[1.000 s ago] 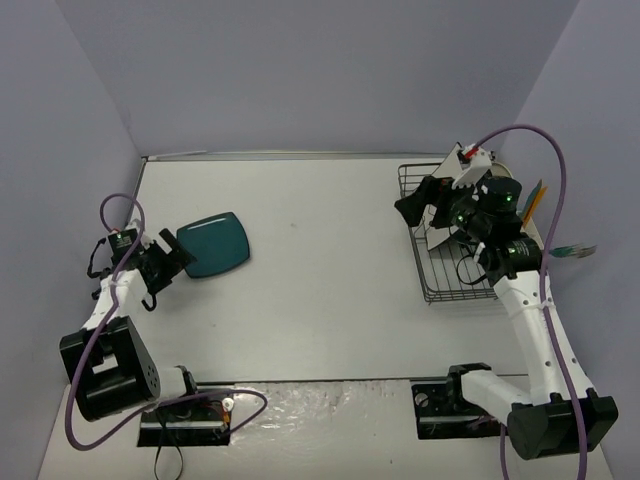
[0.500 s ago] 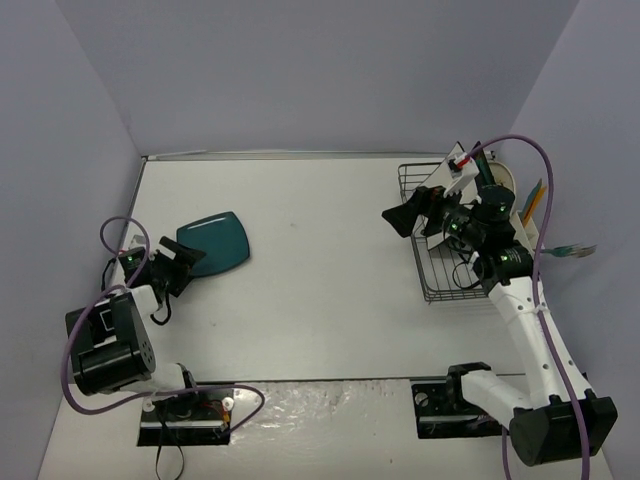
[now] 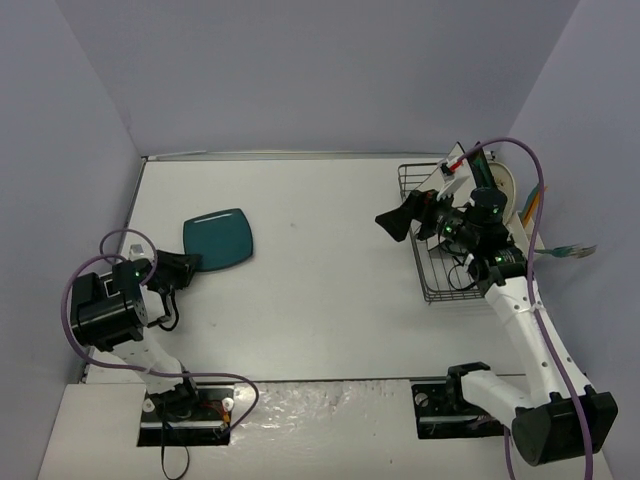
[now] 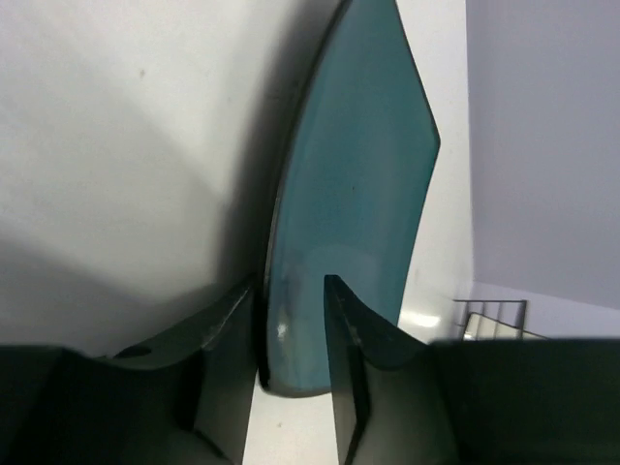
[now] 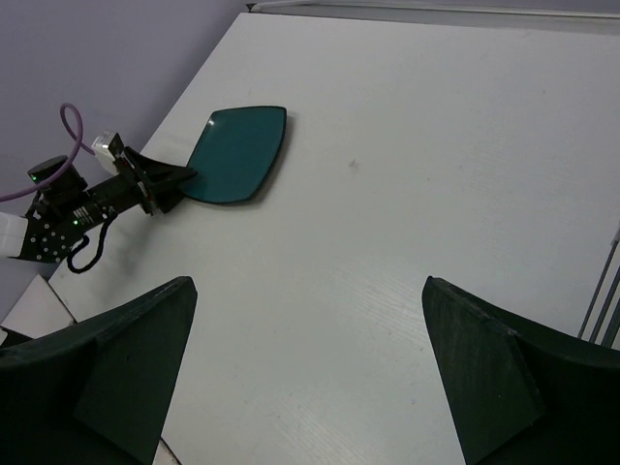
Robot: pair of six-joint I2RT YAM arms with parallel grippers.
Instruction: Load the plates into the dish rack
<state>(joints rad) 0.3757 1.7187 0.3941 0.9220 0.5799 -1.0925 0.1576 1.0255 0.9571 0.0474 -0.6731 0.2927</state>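
Observation:
The teal-blue plate (image 3: 220,240) lies on the left of the table. My left gripper (image 3: 185,268) is low at the plate's near-left edge. In the left wrist view the plate (image 4: 358,194) has its rim between the two fingers, one under and one over it, and the left gripper (image 4: 289,286) is still closing on it. The black wire dish rack (image 3: 440,290) stands at the right with a cream plate (image 3: 503,188) upright in it. My right gripper (image 3: 395,222) hangs open over the table just left of the rack, holding nothing. The right wrist view shows that gripper (image 5: 308,281) facing the teal plate (image 5: 237,155).
Utensils (image 3: 535,205) stick out of the holder on the rack's far right side. Purple cables loop off both arms. Blue-grey walls close in the table on the left, back and right.
My left gripper has gone from open to nearly shut around the teal plate's edge, and the plate has shifted slightly. My right gripper has moved left, away from the rack, still open.

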